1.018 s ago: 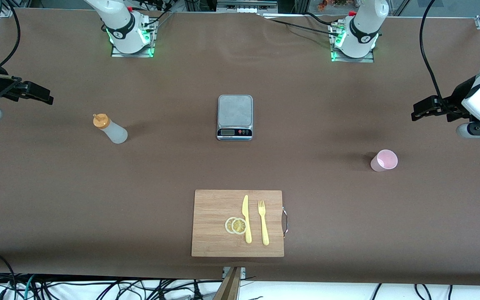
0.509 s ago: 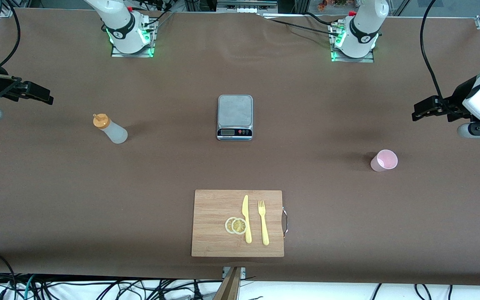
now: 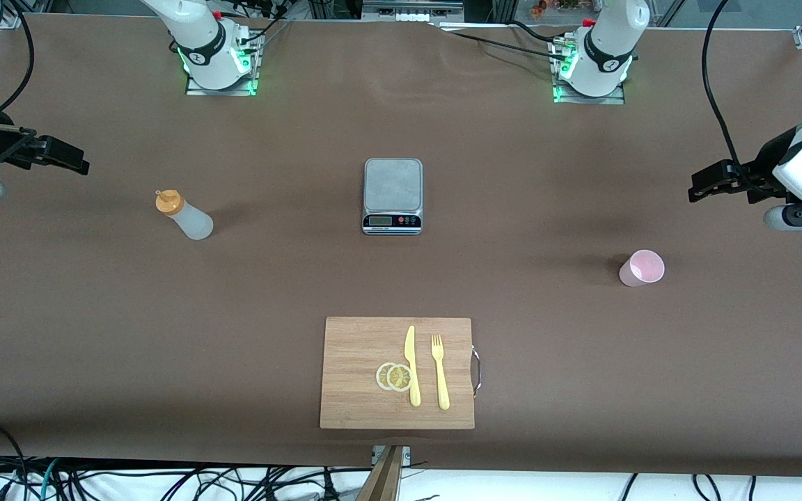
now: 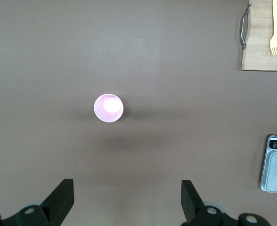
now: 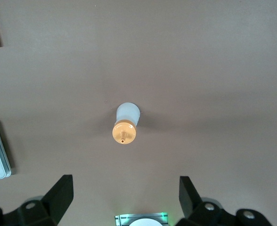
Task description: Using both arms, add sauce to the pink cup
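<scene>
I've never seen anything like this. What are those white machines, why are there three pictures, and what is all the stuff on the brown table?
The white machines are two robot arms bolted along one edge of the brown table. Each ends in a black gripper with two fingers.

The wide picture comes from a high camera facing the robots. The other two come from cameras on each arm's wrist, looking straight down past the fingers.

The left gripper hangs in the air, open and empty, with the pink cup below its camera. The right gripper does the same near the sauce bottle, which stands upright with its orange cap on.

Between them stands a kitchen scale. Nearer the front camera lies a wooden cutting board carrying a yellow knife, a yellow fork and two lemon slices.

Nothing is held yet.
</scene>
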Robot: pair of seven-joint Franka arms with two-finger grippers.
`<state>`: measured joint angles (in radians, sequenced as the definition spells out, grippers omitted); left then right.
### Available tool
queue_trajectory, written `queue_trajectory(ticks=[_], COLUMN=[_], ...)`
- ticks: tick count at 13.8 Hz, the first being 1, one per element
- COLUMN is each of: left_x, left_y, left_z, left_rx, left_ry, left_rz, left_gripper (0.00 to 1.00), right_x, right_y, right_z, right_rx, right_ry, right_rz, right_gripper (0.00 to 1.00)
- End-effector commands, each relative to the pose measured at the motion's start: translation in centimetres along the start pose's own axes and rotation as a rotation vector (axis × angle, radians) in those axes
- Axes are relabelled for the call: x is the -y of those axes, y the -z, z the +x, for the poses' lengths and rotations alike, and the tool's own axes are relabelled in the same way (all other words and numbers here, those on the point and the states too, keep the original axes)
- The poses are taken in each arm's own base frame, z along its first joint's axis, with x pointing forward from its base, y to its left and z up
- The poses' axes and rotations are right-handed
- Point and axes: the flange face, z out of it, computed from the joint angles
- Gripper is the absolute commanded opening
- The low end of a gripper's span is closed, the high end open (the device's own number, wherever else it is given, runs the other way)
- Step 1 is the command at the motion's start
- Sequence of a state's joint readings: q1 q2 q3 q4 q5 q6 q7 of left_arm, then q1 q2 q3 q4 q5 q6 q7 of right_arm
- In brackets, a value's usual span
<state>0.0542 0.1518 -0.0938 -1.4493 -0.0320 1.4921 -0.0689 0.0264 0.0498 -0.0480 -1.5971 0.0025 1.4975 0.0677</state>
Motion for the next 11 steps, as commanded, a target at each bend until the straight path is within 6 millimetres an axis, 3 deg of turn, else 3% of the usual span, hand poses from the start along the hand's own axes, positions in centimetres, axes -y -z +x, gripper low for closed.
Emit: queue_trajectory(ticks=[1,11], left_x=[-0.25,0.68], left_y=[0.2,-0.57], left_z=[-0.21,0.3], left_rx=[0.001,0.017], left_ry=[0.003,0.019], left_rz=[-0.018,-0.019], left_gripper=[1.0,1.0], right_x=[0.1,0.1], right_y=[0.5,0.51], right_z=[-0.02,-0.01], right_rx=[0.003,0.001], right_ry=[-0.01,-0.01], right_rz=[0.0,0.0], right_gripper=[0.99,0.99])
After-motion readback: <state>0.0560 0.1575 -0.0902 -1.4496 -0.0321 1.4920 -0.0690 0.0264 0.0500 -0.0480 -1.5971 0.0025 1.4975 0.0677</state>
